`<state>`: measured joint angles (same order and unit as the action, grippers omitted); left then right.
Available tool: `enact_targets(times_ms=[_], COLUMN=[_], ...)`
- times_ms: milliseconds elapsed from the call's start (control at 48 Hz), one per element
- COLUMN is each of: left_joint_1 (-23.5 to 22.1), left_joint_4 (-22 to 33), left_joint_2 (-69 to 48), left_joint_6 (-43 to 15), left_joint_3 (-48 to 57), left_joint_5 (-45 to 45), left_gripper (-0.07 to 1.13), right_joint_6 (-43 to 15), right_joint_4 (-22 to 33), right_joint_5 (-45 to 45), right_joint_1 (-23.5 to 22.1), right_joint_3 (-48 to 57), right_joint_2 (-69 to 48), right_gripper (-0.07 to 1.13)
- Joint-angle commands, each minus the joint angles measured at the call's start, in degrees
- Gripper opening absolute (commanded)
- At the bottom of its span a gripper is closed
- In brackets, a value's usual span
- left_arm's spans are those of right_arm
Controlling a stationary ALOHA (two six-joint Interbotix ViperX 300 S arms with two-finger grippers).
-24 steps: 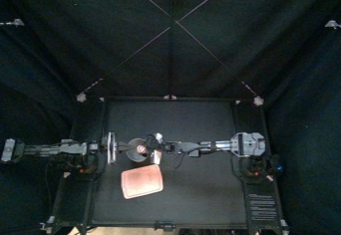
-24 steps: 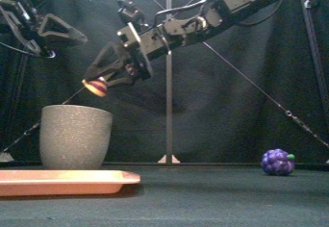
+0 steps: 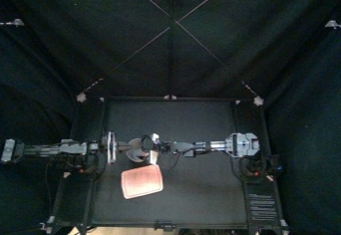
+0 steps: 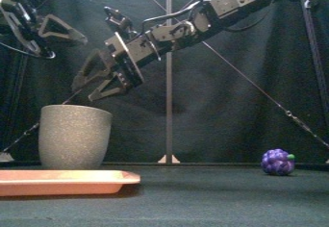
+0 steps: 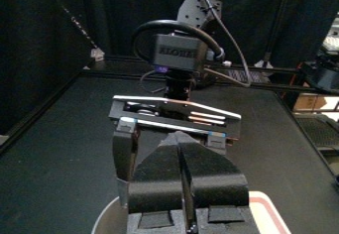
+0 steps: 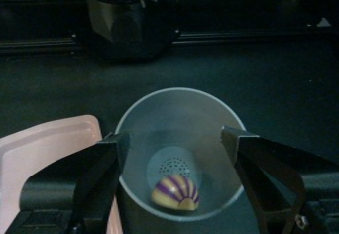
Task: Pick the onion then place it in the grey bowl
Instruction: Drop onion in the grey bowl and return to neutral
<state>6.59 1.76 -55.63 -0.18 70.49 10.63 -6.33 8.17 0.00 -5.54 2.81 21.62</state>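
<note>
Already, onion (image 6: 176, 191) lay at bottom of grey bowl (image 4: 75, 135). My right gripper (image 4: 103, 85) hung just above rim, jaws wide, empty. Risk: if I retreated low, jaw could clip rim, tip bowl toward pink tray (image 4: 64, 181). Left gripper (image 5: 185, 183) rested at left, jaws together.

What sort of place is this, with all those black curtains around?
Probably a lab booth for robot practice: two black arms, right gripper and left gripper, hang over a small black table walled by curtains, with toys: an onion in a grey cup, a pink tray, purple grapes.
</note>
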Motion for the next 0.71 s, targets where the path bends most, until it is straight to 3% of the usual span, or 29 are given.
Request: enact_targets(times_ms=[21, 708], left_joint_1=[0.2, 0.3], left_joint_4=[0.0, 0.0], left_joint_2=[0.2, 0.1], left_joint_6=[-0.1, -0.1], left_joint_3=[-0.8, -0.8], left_joint_5=[0.5, 0.5], left_gripper=[0.1, 0.1], right_joint_6=[0.0, 0.0], right_joint_4=[0.1, -1.7], right_joint_5=[1.4, 29.1], right_joint_1=[-1.0, -2.6], right_joint_3=[2.5, 43.8], right_joint_2=[-6.9, -39.6], right_gripper=[1.04, 1.04])
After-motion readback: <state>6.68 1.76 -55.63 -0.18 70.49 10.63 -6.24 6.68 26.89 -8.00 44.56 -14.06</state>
